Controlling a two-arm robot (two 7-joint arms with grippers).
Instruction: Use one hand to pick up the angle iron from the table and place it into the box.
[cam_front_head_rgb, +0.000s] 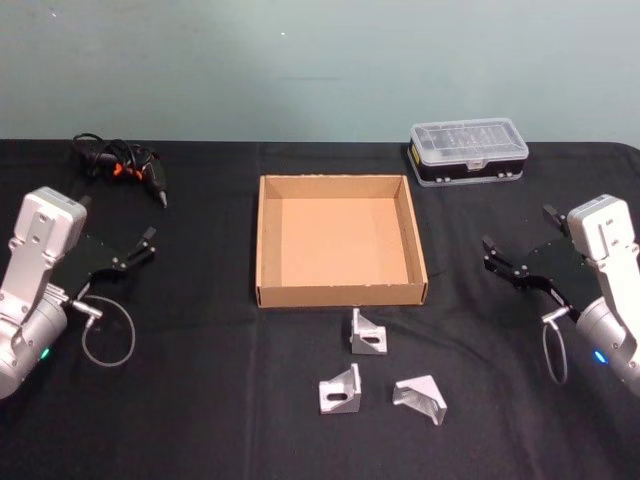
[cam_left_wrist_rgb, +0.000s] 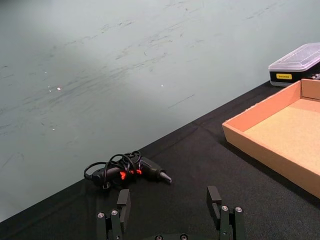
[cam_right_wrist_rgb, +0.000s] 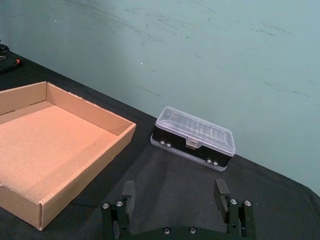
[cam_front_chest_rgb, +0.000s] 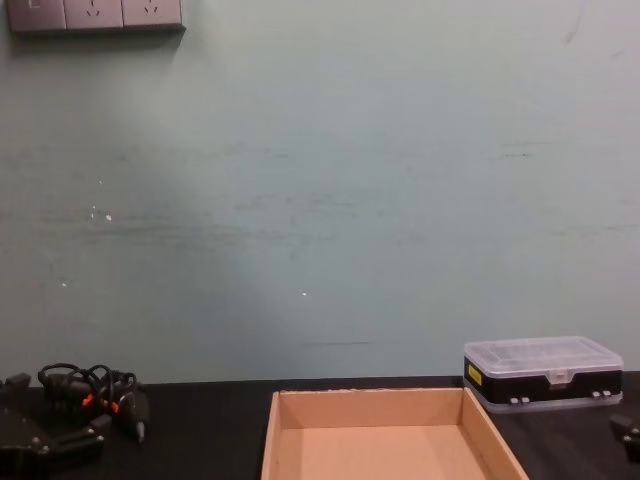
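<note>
Three silver angle irons lie on the black table (cam_front_head_rgb: 200, 400) in front of the box: one (cam_front_head_rgb: 366, 333) nearest the box, one (cam_front_head_rgb: 340, 391) to its front left, one (cam_front_head_rgb: 421, 398) to the front right. The tan cardboard box (cam_front_head_rgb: 340, 240) stands empty at the table's middle, also seen as the box (cam_left_wrist_rgb: 280, 135), the box (cam_right_wrist_rgb: 55, 150) and the box (cam_front_chest_rgb: 385, 435). My left gripper (cam_front_head_rgb: 140, 248) hovers open at the left side, its fingers (cam_left_wrist_rgb: 122, 202) spread. My right gripper (cam_front_head_rgb: 520, 262) hovers open at the right side, with its fingers (cam_right_wrist_rgb: 220, 192) apart and nothing held.
A small black case with a clear lid (cam_front_head_rgb: 467, 151) sits at the back right of the box. A black tool with orange marks and a coiled cable (cam_front_head_rgb: 125, 165) lies at the back left. A teal wall stands behind the table.
</note>
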